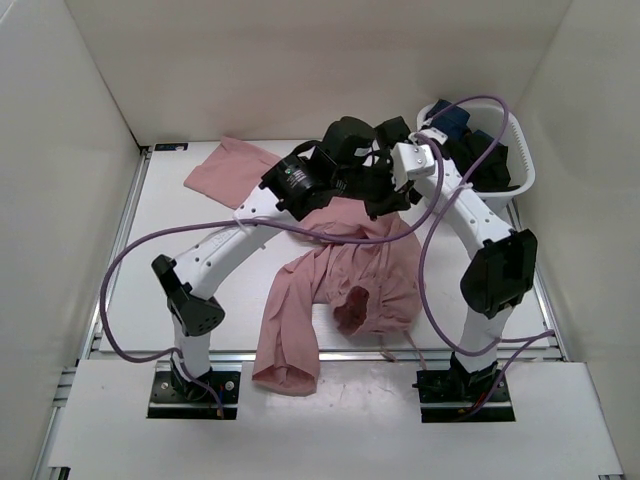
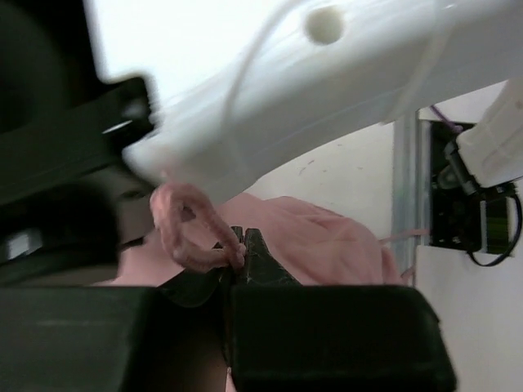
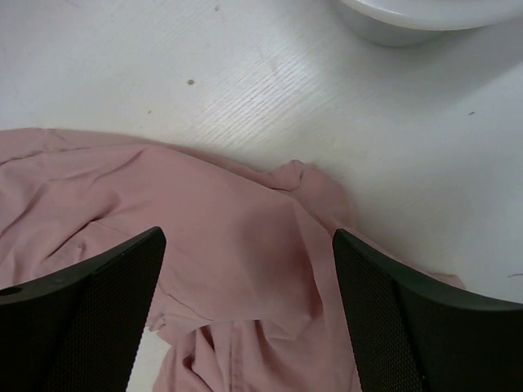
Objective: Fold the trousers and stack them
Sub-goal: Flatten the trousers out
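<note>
Left gripper (image 2: 243, 255) was clamped shut on a fold of the trousers (image 2: 343, 241). Right gripper (image 3: 248, 241) gaped wide, empty — fabric lay directly beneath it, one long leg trailing back behind both.

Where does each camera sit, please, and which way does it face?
Top external: above and behind the bases, looking down at the table; both arms show.
Left wrist: on the left arm, looking along the left end effector, shut on the trousers.
Right wrist: on the right arm, looking down past the open right end effector.
All three share the trousers.
</note>
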`<state>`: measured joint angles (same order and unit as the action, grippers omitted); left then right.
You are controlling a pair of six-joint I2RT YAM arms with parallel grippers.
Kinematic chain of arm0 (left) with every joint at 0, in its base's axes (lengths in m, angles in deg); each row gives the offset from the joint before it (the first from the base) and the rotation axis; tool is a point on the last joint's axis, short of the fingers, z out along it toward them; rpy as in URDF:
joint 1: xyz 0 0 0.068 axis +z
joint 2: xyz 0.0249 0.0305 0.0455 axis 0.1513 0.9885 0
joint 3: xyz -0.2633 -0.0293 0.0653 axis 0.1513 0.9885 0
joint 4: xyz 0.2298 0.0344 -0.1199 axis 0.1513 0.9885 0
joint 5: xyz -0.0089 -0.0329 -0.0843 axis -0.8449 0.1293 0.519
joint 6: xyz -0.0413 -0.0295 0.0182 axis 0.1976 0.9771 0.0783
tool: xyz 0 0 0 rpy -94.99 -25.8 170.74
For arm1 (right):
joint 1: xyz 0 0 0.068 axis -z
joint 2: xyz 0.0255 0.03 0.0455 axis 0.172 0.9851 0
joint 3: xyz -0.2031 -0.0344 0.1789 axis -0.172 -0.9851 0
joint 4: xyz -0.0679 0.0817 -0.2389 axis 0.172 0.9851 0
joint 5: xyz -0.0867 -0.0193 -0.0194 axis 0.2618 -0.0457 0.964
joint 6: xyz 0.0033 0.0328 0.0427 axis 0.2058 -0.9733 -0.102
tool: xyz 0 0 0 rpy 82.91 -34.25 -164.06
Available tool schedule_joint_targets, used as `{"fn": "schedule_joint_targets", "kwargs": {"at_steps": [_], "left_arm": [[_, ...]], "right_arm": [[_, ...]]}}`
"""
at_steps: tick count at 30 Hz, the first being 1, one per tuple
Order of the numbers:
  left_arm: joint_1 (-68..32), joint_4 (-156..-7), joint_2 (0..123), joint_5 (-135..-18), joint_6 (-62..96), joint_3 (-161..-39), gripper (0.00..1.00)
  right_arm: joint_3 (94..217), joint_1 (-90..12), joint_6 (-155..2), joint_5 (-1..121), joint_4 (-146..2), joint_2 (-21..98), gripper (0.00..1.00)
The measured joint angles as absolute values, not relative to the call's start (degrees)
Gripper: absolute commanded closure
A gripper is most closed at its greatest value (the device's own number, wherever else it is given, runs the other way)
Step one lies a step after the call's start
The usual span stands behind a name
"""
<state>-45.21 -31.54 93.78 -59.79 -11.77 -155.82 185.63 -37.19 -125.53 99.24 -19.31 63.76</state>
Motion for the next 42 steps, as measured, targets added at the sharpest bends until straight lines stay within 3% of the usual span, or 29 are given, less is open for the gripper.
{"fn": "schedule_joint_targets", "kwargs": {"at_steps": [10,18,20,22,25,28,29,30,31,32,33,35,37,42], "left_arm": [[-45.25,-30.43,79.22,-76.45,-21.87,-155.17,0.86],[-43.90,-31.65,64.73,-83.71,-25.82,-144.70,0.86],[-43.61,-31.45,63.29,-84.08,-26.46,-141.05,0.67],[-43.57,-30.82,63.46,-83.73,-26.85,-138.84,0.62],[-43.57,-29.82,65.87,-82.24,-26.63,-137.86,0.86],[-43.55,-29.49,70.44,-78.96,-26.67,-139.43,0.86],[-43.55,-29.20,72.38,-77.76,-26.61,-140.87,0.83],[-43.55,-29.25,75.05,-76.32,-26.28,-143.01,0.72],[-43.55,-29.12,77.30,-75.40,-25.95,-144.98,0.53],[-43.55,-28.88,80.25,-74.66,-24.93,-148.06,0.16],[-43.55,-29.20,82.13,-74.37,-24.73,-149.81,0.08],[-43.55,-29.31,84.14,-75.66,-23.50,-151.08,0.00],[-43.20,-28.98,83.68,-78.02,-22.85,-150.05,0.00],[-33.80,-30.21,70.02,-79.16,-22.48,-130.93,0.00]], "right_arm": [[172.45,-37.17,-118.88,106.36,-19.07,54.30,0.08],[167.33,-32.32,-116.61,108.24,-18.65,50.67,0.06],[167.07,-31.03,-115.27,108.50,-18.50,49.90,0.03],[167.03,-30.64,-112.45,108.15,-19.00,48.72,0.01],[167.77,-31.34,-108.72,107.54,-19.31,47.00,0.01],[171.42,-32.08,-106.53,108.00,-18.74,46.14,0.01],[172.30,-32.12,-106.12,108.33,-18.67,45.58,0.01],[173.10,-32.17,-105.74,108.72,-18.46,44.44,0.01],[173.61,-32.14,-105.53,109.09,-18.13,43.30,0.01],[174.07,-32.03,-105.33,109.31,-17.58,41.77,0.01],[174.42,-31.97,-105.11,109.38,-17.17,40.18,0.01],[174.83,-31.84,-103.82,108.26,-16.31,37.34,0.01],[174.70,-31.93,-102.88,105.55,-14.85,35.04,0.01],[158.39,-42.50,-104.46,95.63,-15.05,30.23,0.01]]}}
